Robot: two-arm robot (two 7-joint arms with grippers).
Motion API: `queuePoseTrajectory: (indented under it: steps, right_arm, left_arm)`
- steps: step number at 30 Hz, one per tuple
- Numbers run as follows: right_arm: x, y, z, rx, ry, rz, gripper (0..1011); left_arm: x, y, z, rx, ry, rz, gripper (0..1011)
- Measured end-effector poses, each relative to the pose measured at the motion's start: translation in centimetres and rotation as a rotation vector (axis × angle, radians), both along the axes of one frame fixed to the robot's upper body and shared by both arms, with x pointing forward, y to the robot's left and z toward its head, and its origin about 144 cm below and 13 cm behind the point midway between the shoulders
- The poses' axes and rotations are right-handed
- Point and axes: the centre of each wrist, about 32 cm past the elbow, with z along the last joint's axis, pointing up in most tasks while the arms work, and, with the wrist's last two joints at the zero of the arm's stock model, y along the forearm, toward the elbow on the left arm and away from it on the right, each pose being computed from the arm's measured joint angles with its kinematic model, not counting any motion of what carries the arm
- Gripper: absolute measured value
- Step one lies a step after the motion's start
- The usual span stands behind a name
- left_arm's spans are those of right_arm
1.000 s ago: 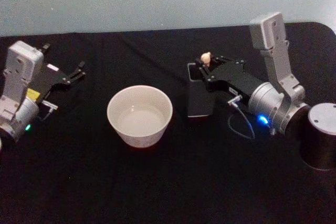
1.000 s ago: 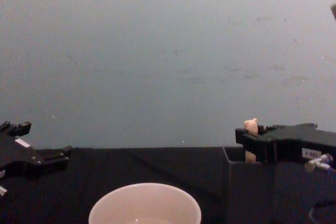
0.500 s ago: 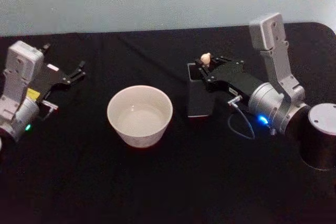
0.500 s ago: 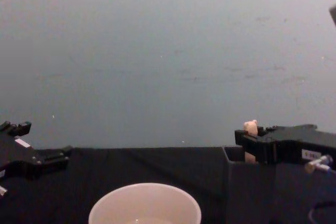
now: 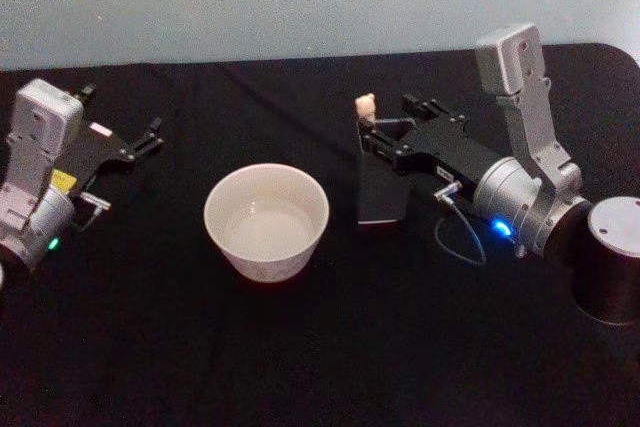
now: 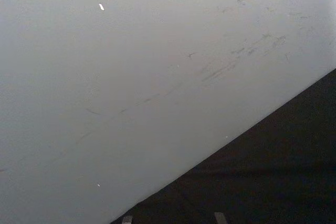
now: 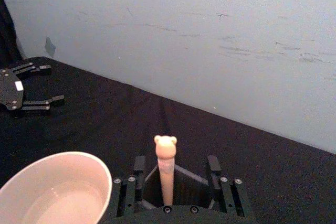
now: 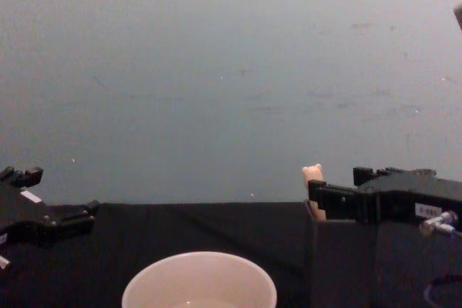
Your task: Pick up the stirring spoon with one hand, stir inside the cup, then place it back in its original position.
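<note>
The stirring spoon (image 5: 366, 104) stands in a dark square holder box (image 5: 380, 192), with its bear-head knob (image 7: 165, 142) leaning toward the box's far left corner. My right gripper (image 5: 395, 119) hovers over the box mouth, open. Its fingers (image 7: 139, 165) stand wide on either side of the cream handle (image 8: 313, 176) without touching it. The cream-white cup (image 5: 262, 265) holds pale liquid and sits left of the box on the black cloth; its rim (image 8: 198, 256) is low in the chest view. My left gripper (image 5: 120, 115) rests open at the far left.
A dark cylinder with a grey top (image 5: 610, 257) stands at the right edge beside the right arm. A thin cable loop (image 5: 460, 239) hangs under the right wrist. The pale wall (image 8: 231, 70) runs along the table's back edge.
The right gripper has opened and let go of the spoon. The spoon's knob has tipped left to the holder's corner. The left arm has not moved.
</note>
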Motion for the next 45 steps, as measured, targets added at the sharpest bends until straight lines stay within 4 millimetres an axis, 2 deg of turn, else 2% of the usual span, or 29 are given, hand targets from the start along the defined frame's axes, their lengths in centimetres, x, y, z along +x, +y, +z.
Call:
queuePoseTrajectory:
  steps: [3, 4, 5, 7, 11, 19, 25, 34, 40, 45]
  right_arm:
    - [0.0, 0.0, 0.0, 0.000, 0.000, 0.000, 798]
    - [0.0, 0.0, 0.0, 0.000, 0.000, 0.000, 852]
    - [0.0, 0.0, 0.0, 0.000, 0.000, 0.000, 852]
    - [0.0, 0.0, 0.0, 0.001, 0.000, 0.000, 937]
    - [0.0, 0.0, 0.0, 0.001, 0.000, 0.000, 1003]
    - [0.2, -0.4, 1.5, 0.085, -0.075, -0.013, 1002]
    - [1.1, -1.5, 2.5, 0.143, -0.157, -0.115, 1002]
    - [2.0, -3.4, -0.3, 0.061, -0.123, -0.261, 1002]
    - [1.7, -3.7, -2.5, 0.004, -0.049, -0.286, 1002]
    - [1.6, -3.6, -3.5, -0.026, -0.013, -0.293, 1003]
  left_arm:
    - [0.0, 0.0, 0.0, 0.000, 0.000, 0.000, 1001]
    - [0.0, 0.0, 0.0, 0.000, 0.000, 0.000, 1001]
    - [0.0, 0.0, 0.0, 0.000, 0.000, 0.000, 1001]
    - [0.0, 0.0, 0.0, 0.000, 0.000, 0.000, 1001]
    - [0.0, 0.0, 0.0, 0.000, 0.000, 0.000, 1001]
    - [0.0, 0.0, 0.0, 0.000, 0.000, 0.000, 1001]
    - [0.0, 0.0, 0.0, 0.000, 0.000, 0.000, 1001]
    - [0.0, 0.0, 0.0, 0.000, 0.000, 0.000, 1001]
    - [0.0, 0.0, 0.0, 0.000, 0.000, 0.000, 1001]
    - [0.0, 0.0, 0.0, 0.000, 0.000, 0.000, 1001]
